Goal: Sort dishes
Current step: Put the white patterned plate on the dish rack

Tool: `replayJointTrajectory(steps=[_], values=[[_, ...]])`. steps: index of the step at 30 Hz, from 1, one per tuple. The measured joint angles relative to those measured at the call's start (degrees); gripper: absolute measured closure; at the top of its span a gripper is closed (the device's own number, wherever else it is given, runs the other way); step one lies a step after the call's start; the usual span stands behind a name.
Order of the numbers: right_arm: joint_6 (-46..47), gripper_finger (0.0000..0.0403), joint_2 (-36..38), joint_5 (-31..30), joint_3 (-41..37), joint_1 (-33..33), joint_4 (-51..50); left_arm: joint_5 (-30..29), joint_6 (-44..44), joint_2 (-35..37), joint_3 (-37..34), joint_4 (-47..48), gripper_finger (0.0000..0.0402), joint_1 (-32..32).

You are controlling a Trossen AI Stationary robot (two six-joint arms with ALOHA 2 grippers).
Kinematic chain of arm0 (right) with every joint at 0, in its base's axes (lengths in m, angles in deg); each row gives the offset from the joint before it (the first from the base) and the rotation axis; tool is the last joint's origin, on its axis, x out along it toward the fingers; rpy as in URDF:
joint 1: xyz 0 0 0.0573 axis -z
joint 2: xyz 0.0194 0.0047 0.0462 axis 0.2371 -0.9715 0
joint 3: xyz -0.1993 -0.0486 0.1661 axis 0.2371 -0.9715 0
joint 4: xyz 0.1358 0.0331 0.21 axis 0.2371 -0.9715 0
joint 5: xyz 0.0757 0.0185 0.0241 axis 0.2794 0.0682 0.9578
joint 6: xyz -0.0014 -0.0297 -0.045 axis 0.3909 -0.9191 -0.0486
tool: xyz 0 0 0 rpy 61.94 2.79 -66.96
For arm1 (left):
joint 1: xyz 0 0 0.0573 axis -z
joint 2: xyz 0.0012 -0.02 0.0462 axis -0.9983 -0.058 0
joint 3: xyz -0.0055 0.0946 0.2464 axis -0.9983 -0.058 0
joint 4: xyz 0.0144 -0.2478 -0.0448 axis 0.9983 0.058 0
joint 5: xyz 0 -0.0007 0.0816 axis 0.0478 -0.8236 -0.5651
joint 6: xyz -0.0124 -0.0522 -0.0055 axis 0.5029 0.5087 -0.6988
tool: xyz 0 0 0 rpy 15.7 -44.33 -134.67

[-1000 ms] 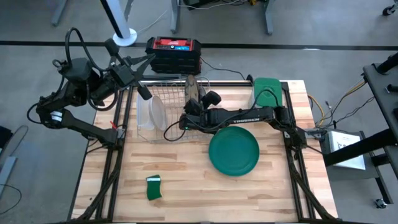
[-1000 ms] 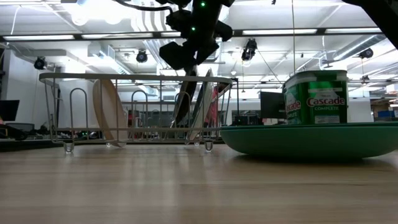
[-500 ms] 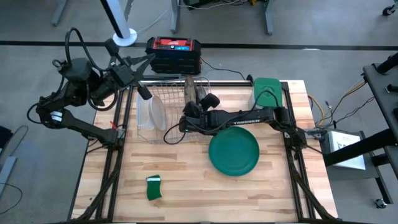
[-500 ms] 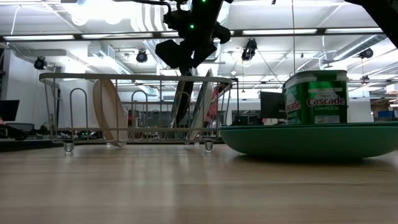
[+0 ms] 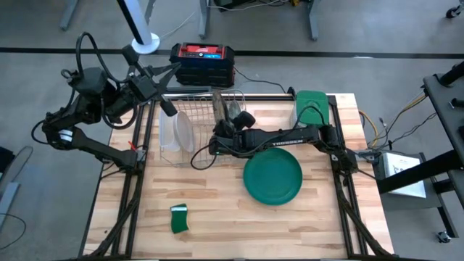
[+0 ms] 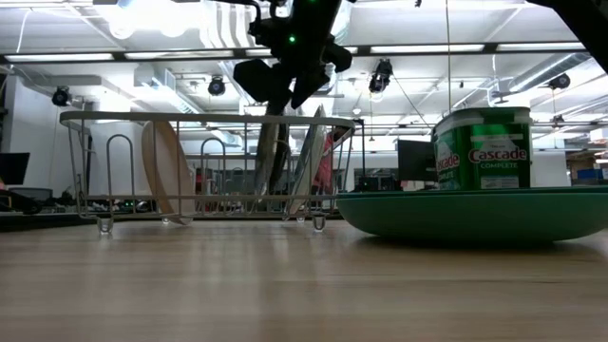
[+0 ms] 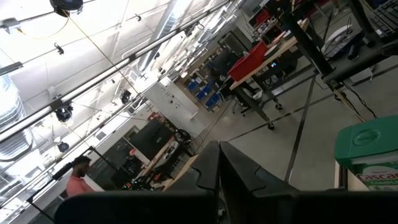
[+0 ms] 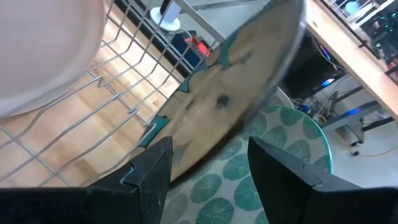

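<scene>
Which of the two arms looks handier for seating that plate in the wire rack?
The right. Its gripper is over the rack, part open around a brownish plate on edge among the wires. The left gripper waits off the table's far left corner.

Left gripper [image 7: 219, 180] fingers together, pointed at room: green canister [image 7: 368, 152], red bin [image 7: 247, 60], person [image 7: 78, 177] far off.

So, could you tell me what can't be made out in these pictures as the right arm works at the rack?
- Right gripper: the fingers flank the patterned plate; actual contact is not visible in the right wrist view.
- Dish rack slots: the right arm covers them in the high view.
- Left gripper: the rack is not visible; the left wrist view faces the room.
- Dark green plate: cut by the low view's edge.
</scene>
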State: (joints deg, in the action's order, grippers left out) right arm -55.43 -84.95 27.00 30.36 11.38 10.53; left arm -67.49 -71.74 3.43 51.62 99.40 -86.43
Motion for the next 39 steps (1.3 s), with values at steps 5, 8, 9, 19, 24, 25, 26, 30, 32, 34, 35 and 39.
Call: replayJointTrajectory(steps=[5,8,9,19,24,25,26,30,32,34,35,39], values=[[2.19,0.0202,0.0,1.21,0.0,-0.08,-0.05,0.0,0.0,0.0,0.0,0.0,0.0401,0.01],[2.5,0.0202,0.0,1.32,0.0,-0.08,-0.02,-0.01,0.0,0.0,0.0,0.02,0.0401,0.01],[2.61,0.0202,0.0,1.32,0.0,-0.08,-0.02,0.0,0.02,0.0,-0.04,0.01,0.0401,0.01],[1.26,0.0201,0.0,1.3,0.0,-0.14,0.31,0.0,0.22,0.0,-0.42,-0.04,0.0401,0.02],[-6.03,0.0201,0.04,1.04,0.21,-1.11,4.34,0.0,0.22,0.0,-0.42,-0.04,0.0401,0.0],[-7.08,0.0201,0.08,1.29,0.66,-1.17,4.67,0.0,0.22,0.0,-0.42,-0.04,0.0402,0.02],[-8.0,0.0201,0.14,2.52,1.39,-1.16,4.76,0.0,0.22,0.0,-0.42,-0.04,0.0401,0.02],[-16.35,0.0201,0.57,14.13,3.37,-0.49,10.93,0.02,0.22,0.0,-0.42,-0.05,0.0401,0.01],[-23.52,0.0201,0.35,18.79,3.22,-0.34,17.05,0.07,0.22,0.0,-0.42,-0.07,0.0401,0.01],[-28.38,0.0201,0.23,20.4,2.42,-0.19,21.39,0.35,0.22,0.0,-0.42,-0.05,0.0401,0.0],[-29.36,0.0201,0.22,20.75,1.99,-0.05,23.28,0.35,0.22,0.0,-0.42,-0.07,0.0401,0.0],[-30.91,0.0201,0.22,21.65,1.66,1.16,25.68,0.35,-1.07,0.0,-0.42,-0.33,0.0401,0.02]])
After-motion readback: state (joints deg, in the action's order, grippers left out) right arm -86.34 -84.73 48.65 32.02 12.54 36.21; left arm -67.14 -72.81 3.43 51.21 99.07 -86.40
